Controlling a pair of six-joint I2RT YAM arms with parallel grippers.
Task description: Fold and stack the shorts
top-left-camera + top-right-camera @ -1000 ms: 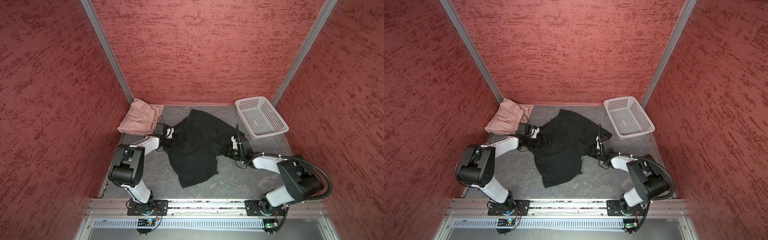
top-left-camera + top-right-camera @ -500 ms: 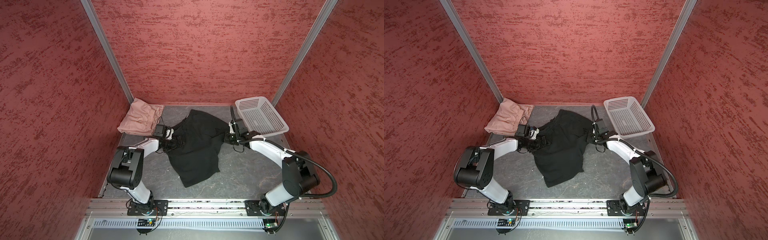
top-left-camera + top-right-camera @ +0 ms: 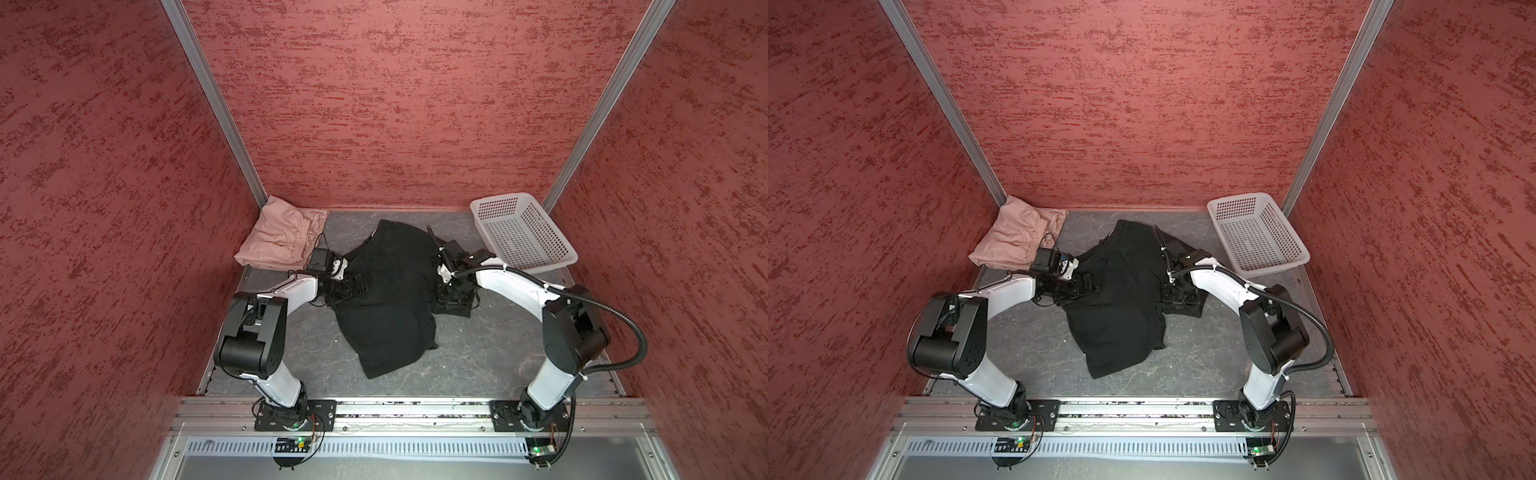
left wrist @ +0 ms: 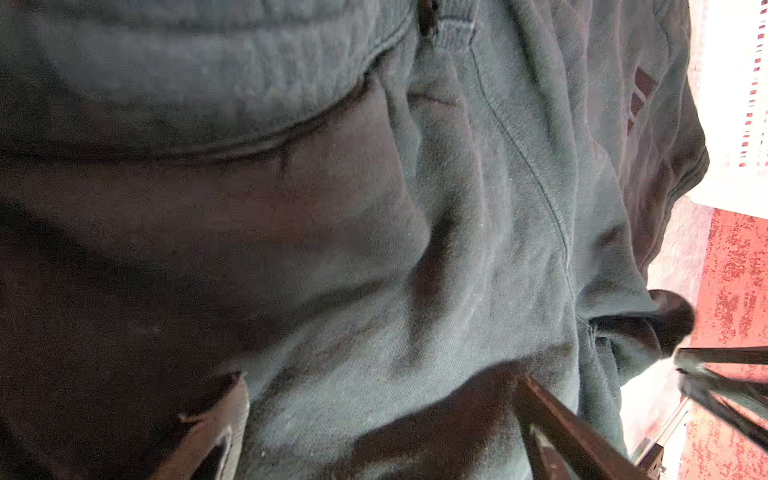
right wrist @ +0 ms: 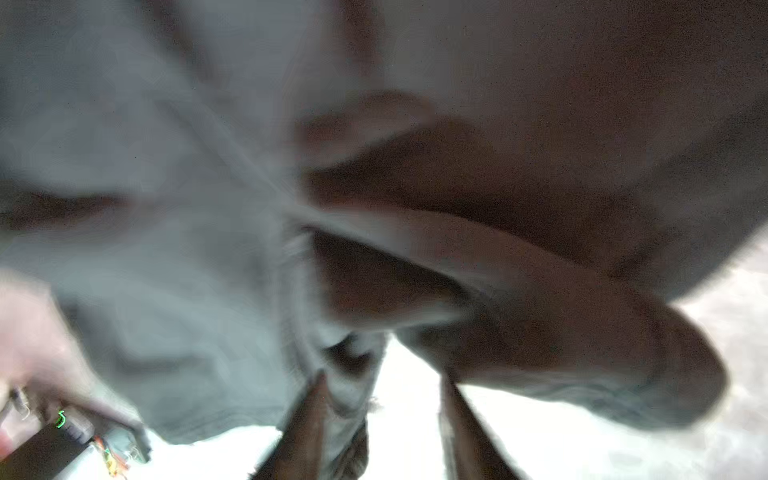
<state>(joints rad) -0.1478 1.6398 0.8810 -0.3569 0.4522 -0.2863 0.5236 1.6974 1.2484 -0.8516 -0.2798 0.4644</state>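
At the far left corner of the grey table (image 3: 478, 353), the dusty pink shorts (image 3: 282, 237) lie folded against the wall, apart from both arms. Just beside them the left gripper (image 3: 356, 286) rests low at the left edge of the black shorts (image 3: 390, 307). Its fingers (image 4: 552, 419) are spread wide, with dark cloth lying between them, not pinched. The black shorts sprawl rumpled across the middle of the table – one end reaches toward the back wall and the other toward the front rail. At their right edge the right gripper (image 3: 451, 297) points down into the fabric. In the blurred right wrist view its fingers (image 5: 309, 419) stand apart with bright table showing between them, and a fold of cloth hangs against one finger. In the far right corner sits the white perforated basket (image 3: 500, 205) – its mesh floor in full view, well apart from both pairs of shorts.
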